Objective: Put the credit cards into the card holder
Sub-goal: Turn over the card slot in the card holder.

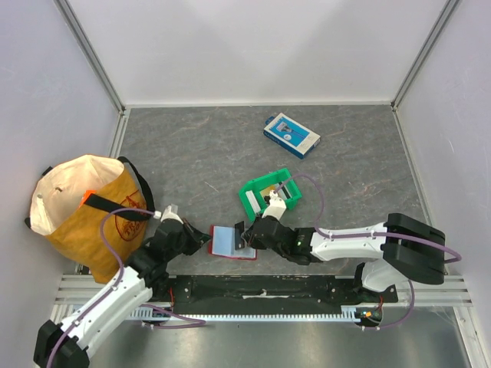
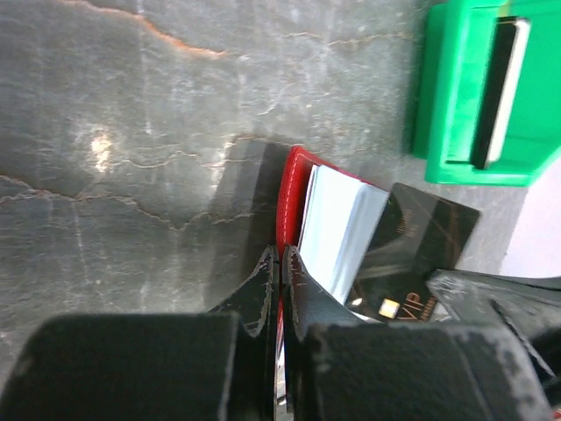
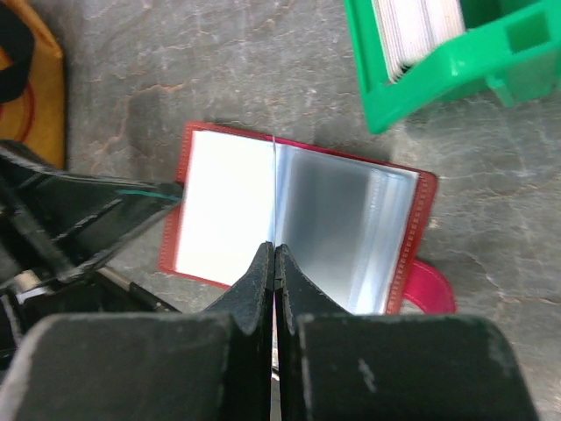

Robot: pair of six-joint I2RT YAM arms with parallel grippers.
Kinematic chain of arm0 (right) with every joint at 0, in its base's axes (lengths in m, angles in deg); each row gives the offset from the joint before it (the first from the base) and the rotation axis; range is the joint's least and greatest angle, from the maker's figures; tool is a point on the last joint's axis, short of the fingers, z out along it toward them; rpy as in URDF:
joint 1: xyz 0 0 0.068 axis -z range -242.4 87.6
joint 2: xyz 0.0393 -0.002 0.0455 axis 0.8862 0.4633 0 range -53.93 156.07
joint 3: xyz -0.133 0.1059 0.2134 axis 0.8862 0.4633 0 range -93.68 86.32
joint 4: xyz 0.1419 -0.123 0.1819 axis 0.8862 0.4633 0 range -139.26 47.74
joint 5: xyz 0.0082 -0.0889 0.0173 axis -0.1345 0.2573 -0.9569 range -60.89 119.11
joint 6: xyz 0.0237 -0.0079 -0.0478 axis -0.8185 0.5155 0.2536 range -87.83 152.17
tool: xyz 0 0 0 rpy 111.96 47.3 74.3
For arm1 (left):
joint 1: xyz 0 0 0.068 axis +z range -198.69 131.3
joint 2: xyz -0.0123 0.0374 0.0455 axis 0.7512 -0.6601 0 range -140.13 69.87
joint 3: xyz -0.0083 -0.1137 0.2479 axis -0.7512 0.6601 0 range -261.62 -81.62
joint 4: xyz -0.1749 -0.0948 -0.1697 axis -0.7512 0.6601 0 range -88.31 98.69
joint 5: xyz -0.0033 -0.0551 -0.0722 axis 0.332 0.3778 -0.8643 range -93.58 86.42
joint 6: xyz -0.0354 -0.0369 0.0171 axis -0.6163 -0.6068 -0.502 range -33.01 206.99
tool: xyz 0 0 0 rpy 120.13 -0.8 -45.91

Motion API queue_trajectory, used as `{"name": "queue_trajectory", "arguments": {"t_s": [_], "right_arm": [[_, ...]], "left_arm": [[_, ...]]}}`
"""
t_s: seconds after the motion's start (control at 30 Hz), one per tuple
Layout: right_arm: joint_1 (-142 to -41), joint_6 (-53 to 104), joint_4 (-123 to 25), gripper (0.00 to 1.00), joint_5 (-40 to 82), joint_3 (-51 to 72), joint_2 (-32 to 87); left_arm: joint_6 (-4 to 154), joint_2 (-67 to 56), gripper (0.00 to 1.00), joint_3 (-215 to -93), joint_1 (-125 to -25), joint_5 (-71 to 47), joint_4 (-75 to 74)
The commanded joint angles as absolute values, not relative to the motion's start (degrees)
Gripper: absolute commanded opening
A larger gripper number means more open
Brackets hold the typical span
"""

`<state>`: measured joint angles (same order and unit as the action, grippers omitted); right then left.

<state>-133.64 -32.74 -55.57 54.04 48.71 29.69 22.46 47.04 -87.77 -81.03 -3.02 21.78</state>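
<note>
Left wrist: black card (image 2: 412, 254) reads "VIP"; jaws pressed together, left pinching card holder (image 2: 289, 197).

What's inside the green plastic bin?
A stack of thin cards stands on edge inside the green plastic bin. Only their pale edges show; their faces and the bin's floor are hidden.

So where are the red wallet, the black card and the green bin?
red wallet (image 3: 342, 219): right wrist view, on its clear inner sleeve.
black card (image 2: 421, 232): left wrist view, on its face.
green bin (image 1: 250, 197): top external view, on its left wall.
</note>
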Motion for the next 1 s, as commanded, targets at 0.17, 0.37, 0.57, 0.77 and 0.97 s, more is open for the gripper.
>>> {"name": "queue_trajectory", "arguments": {"t_s": [0.17,0.37,0.57,0.77,0.97], "right_arm": [[-131.8,-33.7,-64.5,0.0,48.1,51.1,29.6],[-131.0,-34.1,-63.4,0.0,48.2,54.6,25.9],[-129.9,-35.2,-65.8,0.0,47.1,59.1,22.9],[-129.5,-37.6,-64.7,0.0,46.5,60.8,21.4],[-129.5,-41.7,-67.2,0.0,45.6,65.0,20.0]], "left_arm": [[22.9,29.1,0.02,-91.7,-82.1,-5.3,17.2],[20.7,28.6,0.02,-92.0,-84.9,-2.3,16.5],[16.0,24.7,0.02,-92.5,-89.9,1.9,14.7],[11.6,20.7,0.02,-92.9,-94.7,6.3,12.2],[8.0,19.6,0.02,-90.6,-95.8,6.2,9.1]]}}
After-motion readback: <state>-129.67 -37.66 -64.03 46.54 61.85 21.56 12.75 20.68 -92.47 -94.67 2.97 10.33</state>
